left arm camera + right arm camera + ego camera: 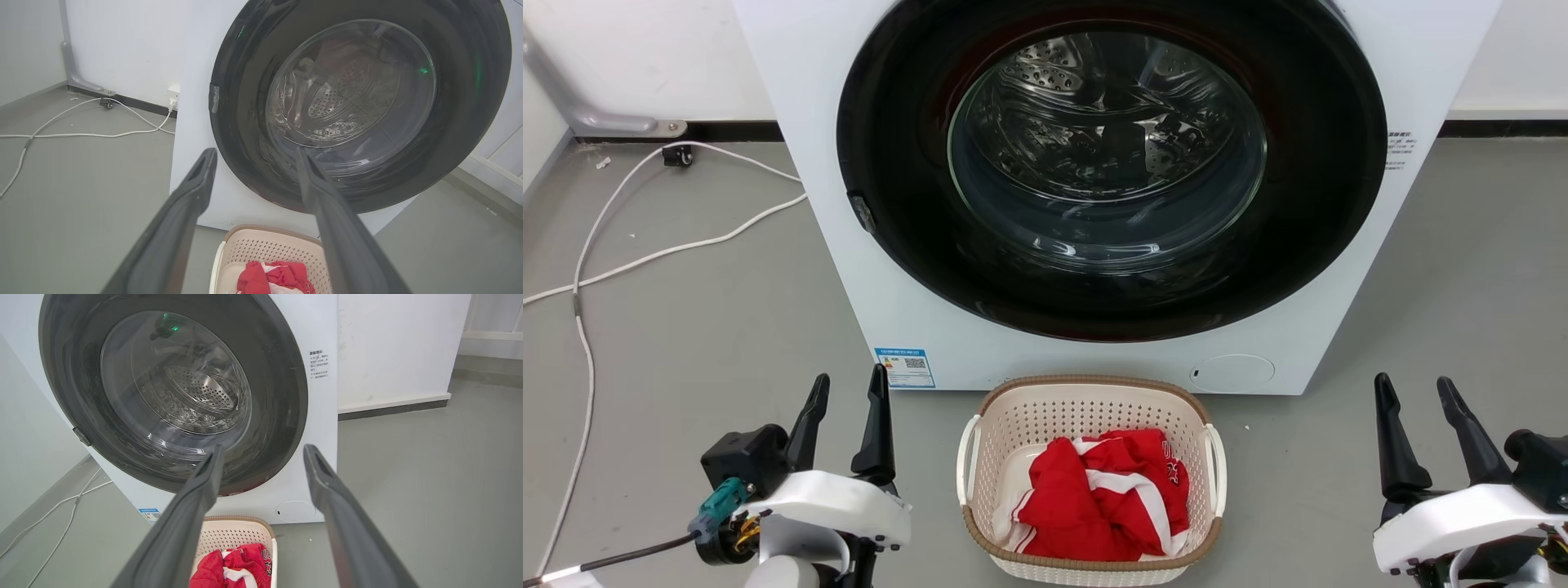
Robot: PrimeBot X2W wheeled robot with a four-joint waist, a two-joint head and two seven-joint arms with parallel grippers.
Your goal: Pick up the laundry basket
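Note:
The laundry basket sits on the grey floor right in front of the washing machine, cream-white and perforated with a brown rim and white side handles. Red and white clothing lies inside it. My left gripper hangs open to the basket's left, apart from it, with nothing between its fingers. On the basket's right my right gripper is also open and holding nothing. The left wrist view shows the basket low between my left gripper's fingers; the right wrist view has the basket below my right gripper.
A white front-loading washing machine with its dark round door shut stands just behind the basket. White cables trail over the floor at the left toward the wall. Bare grey floor lies to the right of the machine.

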